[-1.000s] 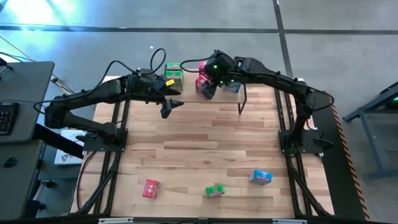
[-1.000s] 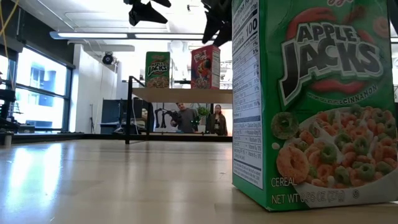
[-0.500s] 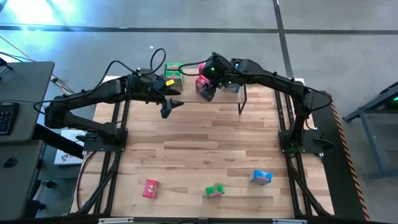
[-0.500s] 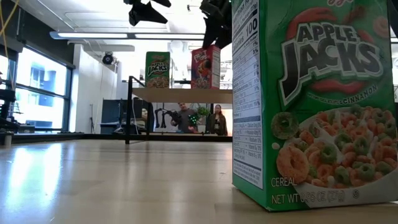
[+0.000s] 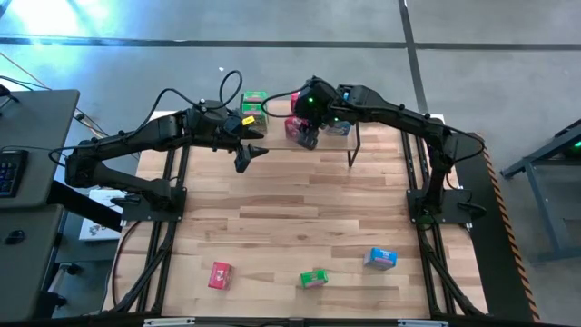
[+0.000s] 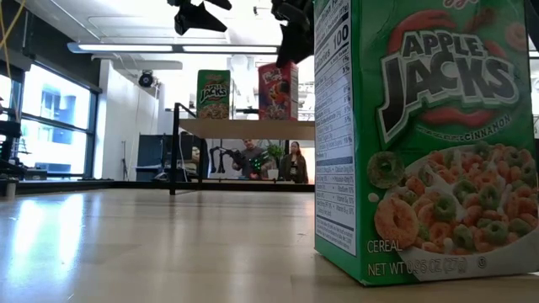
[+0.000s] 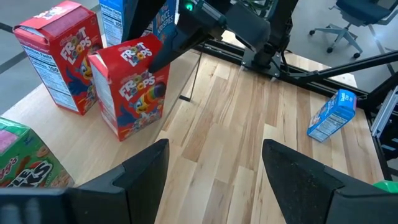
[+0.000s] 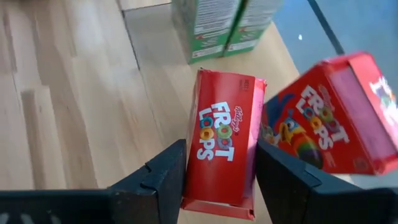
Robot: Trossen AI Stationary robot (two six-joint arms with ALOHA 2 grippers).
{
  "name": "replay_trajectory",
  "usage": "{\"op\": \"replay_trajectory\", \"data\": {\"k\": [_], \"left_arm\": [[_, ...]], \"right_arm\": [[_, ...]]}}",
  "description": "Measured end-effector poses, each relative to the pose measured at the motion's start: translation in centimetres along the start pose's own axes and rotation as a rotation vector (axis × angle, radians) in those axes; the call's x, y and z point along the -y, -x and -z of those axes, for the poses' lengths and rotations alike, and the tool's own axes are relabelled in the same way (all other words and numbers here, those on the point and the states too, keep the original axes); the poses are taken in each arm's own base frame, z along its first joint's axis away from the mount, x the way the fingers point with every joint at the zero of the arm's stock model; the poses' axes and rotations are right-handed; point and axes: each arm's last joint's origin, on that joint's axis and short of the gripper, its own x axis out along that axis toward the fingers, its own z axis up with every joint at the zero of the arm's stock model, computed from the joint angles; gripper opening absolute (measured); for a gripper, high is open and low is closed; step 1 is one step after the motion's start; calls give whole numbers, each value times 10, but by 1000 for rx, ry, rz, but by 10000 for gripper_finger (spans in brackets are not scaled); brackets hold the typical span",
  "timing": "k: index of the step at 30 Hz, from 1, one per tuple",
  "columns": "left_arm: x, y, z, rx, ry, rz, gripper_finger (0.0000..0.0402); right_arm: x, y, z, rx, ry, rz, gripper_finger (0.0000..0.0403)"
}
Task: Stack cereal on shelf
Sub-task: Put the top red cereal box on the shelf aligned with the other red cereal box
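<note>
On the shelf (image 5: 272,133) (image 6: 244,127) at the table's far edge stand green boxes (image 5: 254,104) (image 8: 211,22), red boxes and a blue one (image 7: 118,15). My right gripper (image 5: 307,123) (image 8: 221,180) is over the shelf, shut on a red Froot Loops box (image 7: 130,84) (image 6: 278,89). A second red box (image 7: 59,56) (image 8: 329,124) stands just beside it. My left gripper (image 5: 252,153) (image 7: 217,174) hangs open above the table just in front of the shelf's left part, touching nothing. My right gripper pinches the red box by its upper end (image 8: 202,168), one finger (image 8: 155,180) on each broad face, the narrow top face showing between them. The fingers come from above, pointing down. The box is nearly upright with its bottom (image 7: 134,132) at the shelf board; whether it rests there I cannot tell.
Three loose boxes lie near the table's near edge: red (image 5: 220,274), green (image 5: 314,278) (image 6: 421,143) right in front of the low camera, and blue (image 5: 380,259) (image 7: 333,115). Bare tabletop lies between them and the shelf. People show in the room behind.
My right gripper has stayed over the shelf; its fingers have closed on the red box.
</note>
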Motion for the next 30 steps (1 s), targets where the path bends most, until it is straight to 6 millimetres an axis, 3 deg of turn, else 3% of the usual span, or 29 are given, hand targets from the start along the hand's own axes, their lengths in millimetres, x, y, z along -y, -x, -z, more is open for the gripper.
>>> {"op": "replay_trajectory", "data": {"k": [8, 15, 22, 30], "left_arm": [[0, 0, 0, 0, 1, 0, 248], [0, 0, 0, 0, 1, 0, 248], [0, 0, 0, 0, 1, 0, 248], [0, 0, 0, 0, 1, 0, 248]], "right_arm": [[10, -1, 1, -5, 215, 11, 174], [24, -2, 4, 9, 263, -40, 174], [25, -1, 4, 11, 325, -41, 174], [30, 18, -2, 21, 342, -23, 174]]}}
